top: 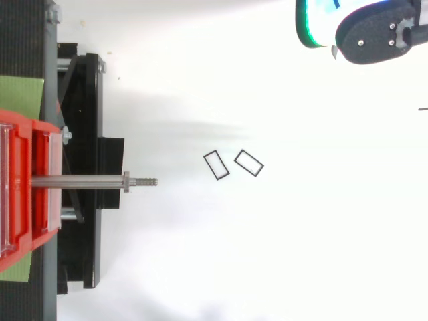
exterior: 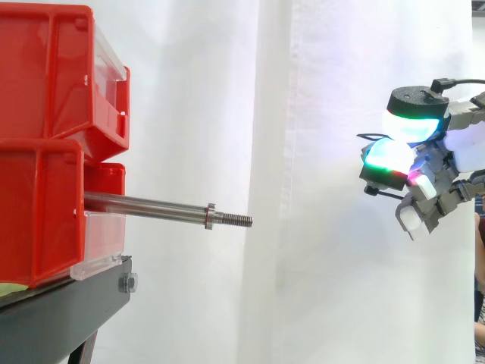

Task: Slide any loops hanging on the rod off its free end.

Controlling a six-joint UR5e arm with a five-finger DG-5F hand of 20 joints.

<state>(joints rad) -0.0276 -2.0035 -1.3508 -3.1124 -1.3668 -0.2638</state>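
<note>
A white curtain (exterior: 318, 288) hangs in soft folds behind everything. In the top view a plain white surface (top: 301, 254) spreads out below the work.

Two glossy red plastic bins (exterior: 45, 76) are stacked at the left. They are boxy, with clear front panels, and they sit on a black metal stand (exterior: 68, 311) with bolted plates.

The hand (exterior: 424, 163) hovers at the right, above the height of the rod and well apart from it. It is a blocky grey and black piece lit green, cyan and white. It is partly closed, and I cannot tell whether it is holding anything.

The rod (exterior: 151, 206) is smooth polished steel. It sticks out level from the lower bin towards the right, and a small collar (exterior: 210, 215) sits ahead of its threaded tip (exterior: 236, 220). Nothing hangs on the stretch that shows.

Two loops (top: 216, 165) (top: 249, 163), thin black rectangular outlines, lie flat on the white surface just beside each other, a little past the rod's free end.

Judging by the bare rod and the loops lying below it, the sliding looks done. Nothing seems left on the rod to clear.
</note>
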